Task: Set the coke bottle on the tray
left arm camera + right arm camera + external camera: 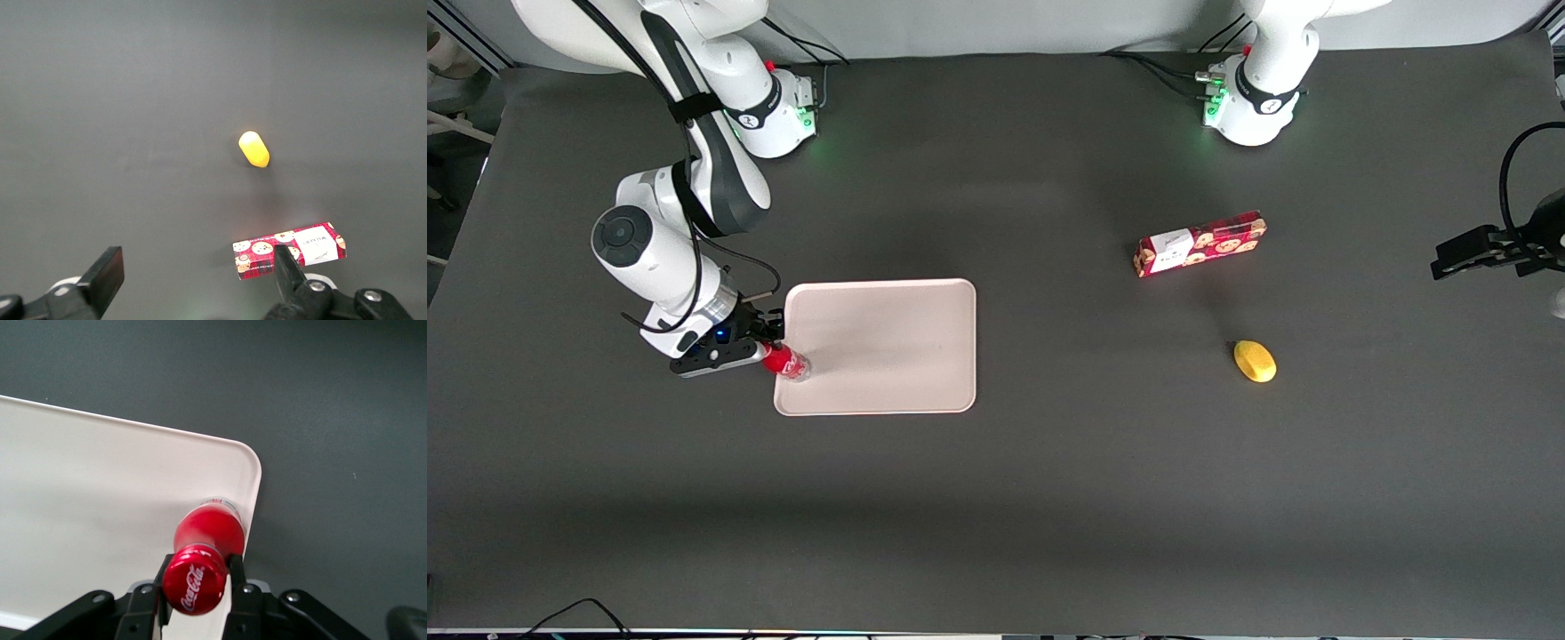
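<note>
Front view: black two-finger gripper (769,342) closed on the neck of the small red coke bottle with red cap and clear base (787,363), right at the edge of the large flat pale pinkish-white tray with rounded corners and low rim (889,347) that faces the working arm's end of the dark grey counter (996,498). Bottle upright, cap toward the gripper, clear base over the tray edge, near the tray corner closest to the camera. Long axis pointing from gripper down toward the tray, so probably no carry left to do. Whether the base already touches the tray: impossible to judge here. Long red cookie box with white label (1200,244) and small yellow rounded object (1255,361) well apart, toward the parked arm's end.

Left wrist view: only the cookie box (290,249) and the yellow object (254,149) on bare counter (no bottle, no tray).

Right wrist view: red cap (194,580) clamped between the two fingers (236,570), bottle body (208,528) running away from the camera, clear base just inside the tray rim (248,480) at a rounded corner. Contact beneath the base hidden by the bottle itself.
</note>
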